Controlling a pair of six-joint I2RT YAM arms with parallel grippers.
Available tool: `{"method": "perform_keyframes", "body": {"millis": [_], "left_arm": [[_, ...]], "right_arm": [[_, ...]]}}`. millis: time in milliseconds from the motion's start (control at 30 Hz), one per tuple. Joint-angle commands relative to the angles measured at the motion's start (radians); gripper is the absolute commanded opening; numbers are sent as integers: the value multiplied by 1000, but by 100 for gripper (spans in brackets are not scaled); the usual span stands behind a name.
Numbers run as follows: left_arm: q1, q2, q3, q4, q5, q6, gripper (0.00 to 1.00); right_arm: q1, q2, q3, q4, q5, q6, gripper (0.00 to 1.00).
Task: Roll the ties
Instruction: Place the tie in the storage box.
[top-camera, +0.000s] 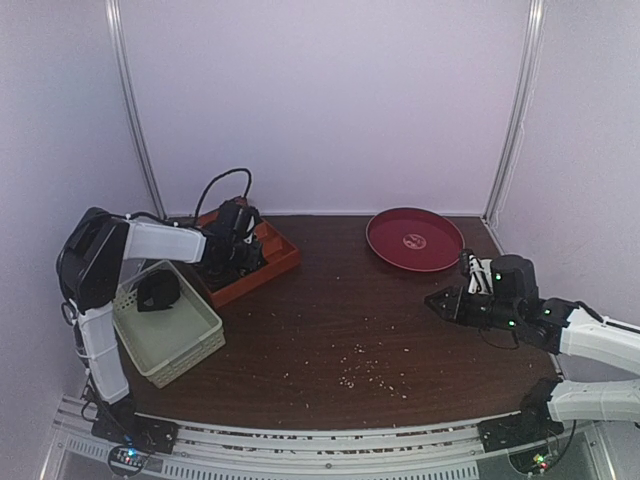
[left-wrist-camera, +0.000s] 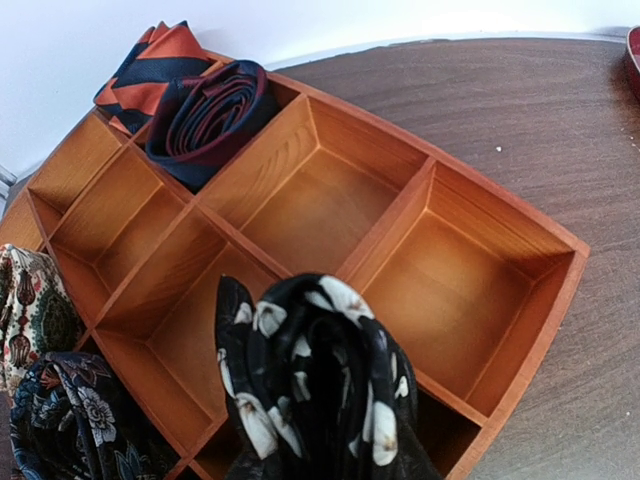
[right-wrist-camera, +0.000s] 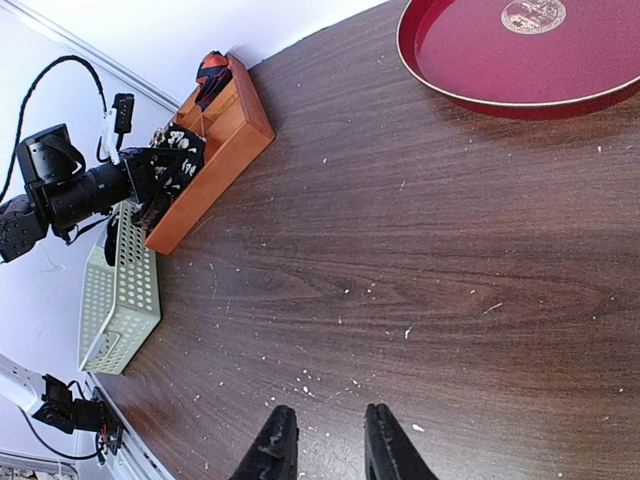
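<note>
Findings, overhead view: my left claw sits over the orange tray at centre left. A white basket below it holds a dark bundle. My right claw hangs at centre right, below a red plate. Crumbs dot the table.

Left wrist view: my left claw pinches a coiled black flowered tie at bottom centre, over a near compartment; the coil hides my fingers. A dark rolled tie fills an upper-left compartment, with a striped orange tie at the corner beyond.

Right wrist view: at the bottom edge, my right claw's fingers stand slightly apart, gripping nothing, over bare wood.
</note>
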Motion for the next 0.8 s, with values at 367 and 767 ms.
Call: {"method": "perform_keyframes", "body": {"millis": [367,767], "left_arm": [[11,-10,-59,-8,42,-91,22],[11,-16,-31,-147,-2,-136,22]], "right_arm": [[7,16,58,-35,24,-24,26],[14,6,26,-23,27,-18,26]]}}
